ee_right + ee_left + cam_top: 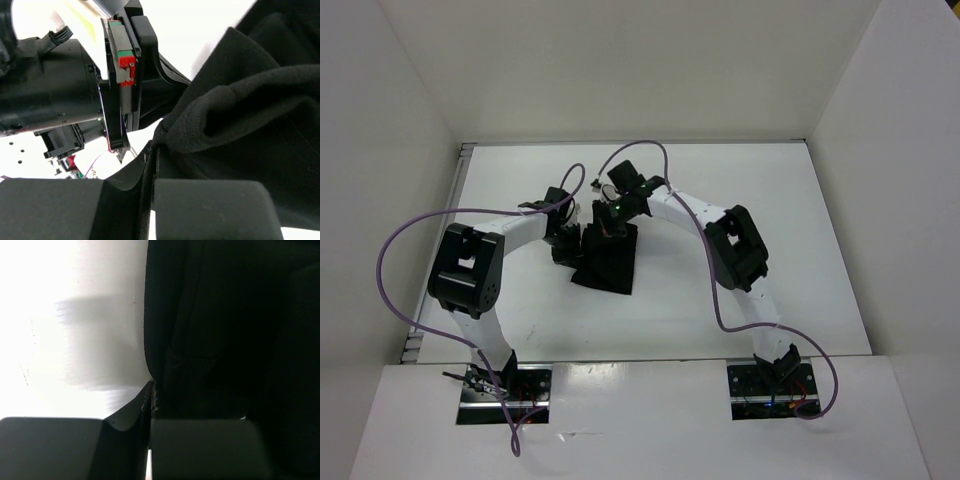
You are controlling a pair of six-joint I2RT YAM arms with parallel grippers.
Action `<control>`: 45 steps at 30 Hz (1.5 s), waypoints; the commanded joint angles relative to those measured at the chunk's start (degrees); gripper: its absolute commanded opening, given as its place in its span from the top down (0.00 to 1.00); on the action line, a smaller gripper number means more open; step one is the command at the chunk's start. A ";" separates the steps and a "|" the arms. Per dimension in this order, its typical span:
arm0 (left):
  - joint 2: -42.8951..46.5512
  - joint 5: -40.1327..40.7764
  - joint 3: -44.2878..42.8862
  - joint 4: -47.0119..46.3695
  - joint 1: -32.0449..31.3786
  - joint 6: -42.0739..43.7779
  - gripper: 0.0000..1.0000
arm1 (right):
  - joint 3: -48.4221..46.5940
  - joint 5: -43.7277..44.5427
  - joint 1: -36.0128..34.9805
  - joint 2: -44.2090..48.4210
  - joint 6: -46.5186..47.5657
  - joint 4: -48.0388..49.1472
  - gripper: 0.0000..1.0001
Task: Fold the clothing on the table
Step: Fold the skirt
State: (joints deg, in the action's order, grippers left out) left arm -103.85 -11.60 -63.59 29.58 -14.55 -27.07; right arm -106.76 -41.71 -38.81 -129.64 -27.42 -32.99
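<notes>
The black clothing (610, 268) hangs bunched over the middle of the white table (740, 280), its lower part resting on the surface. My left gripper (567, 240) is at its upper left edge and my right gripper (609, 226) at its top, close together. In the left wrist view the left gripper (151, 402) is shut, with the clothing's (225, 330) edge pinched between the jaws. Seen from the right wrist, the right gripper (151, 160) is shut on a rolled hem of the clothing (250, 115), which lies in thick folds.
White panels wall the table on the left, back and right. Purple cables (395, 250) loop from both arms. The left arm's wrist (55, 95) sits very close to the right gripper. Bare table (75, 340) shows beside the cloth.
</notes>
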 commanded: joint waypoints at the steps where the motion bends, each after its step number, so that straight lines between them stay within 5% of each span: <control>1: 1.11 2.10 0.93 -0.23 -0.13 0.88 0.98 | -2.66 -2.85 -0.92 -2.19 -1.05 3.37 1.00; 5: 1.11 2.10 0.93 0.30 -0.13 0.88 0.98 | -4.07 -4.16 -1.44 -3.76 -1.67 4.60 1.00; 9: 1.11 3.33 0.40 0.30 -0.13 0.88 0.98 | -4.77 -5.65 -1.45 -4.56 -1.67 5.13 0.70; 16: 8.91 11.59 1.18 0.21 1.27 -2.81 0.95 | -4.85 -9.70 -1.45 3.42 -2.99 12.08 0.59; 21: 16.21 17.39 -1.61 4.60 2.59 -2.29 0.95 | -4.79 -1.72 0.57 9.48 1.31 1.80 0.78; 22: 18.40 16.79 -2.58 6.09 2.59 -0.37 0.95 | -3.47 -0.57 1.97 10.02 2.36 0.75 0.88; 26: 19.83 6.35 -8.47 9.35 1.54 2.01 0.94 | 5.93 -0.03 3.47 12.13 2.90 1.08 0.99; 31: 21.68 -12.26 -5.86 4.19 -0.04 2.55 0.94 | 14.21 4.88 3.47 12.75 2.90 2.41 1.00; 37: 13.60 -20.29 -0.57 -1.72 -0.57 3.08 0.97 | 16.06 6.21 6.11 12.05 2.90 3.73 1.00; 45: 5.51 -9.95 2.07 -0.23 0.04 1.32 1.00 | 17.20 6.82 9.09 13.71 3.43 4.25 1.00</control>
State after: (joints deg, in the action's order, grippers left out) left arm -97.54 -24.40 -61.54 29.76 -15.03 -25.71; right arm -90.37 -35.64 -30.76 -118.50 -25.19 -30.04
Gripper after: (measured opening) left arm 0.002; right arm 0.001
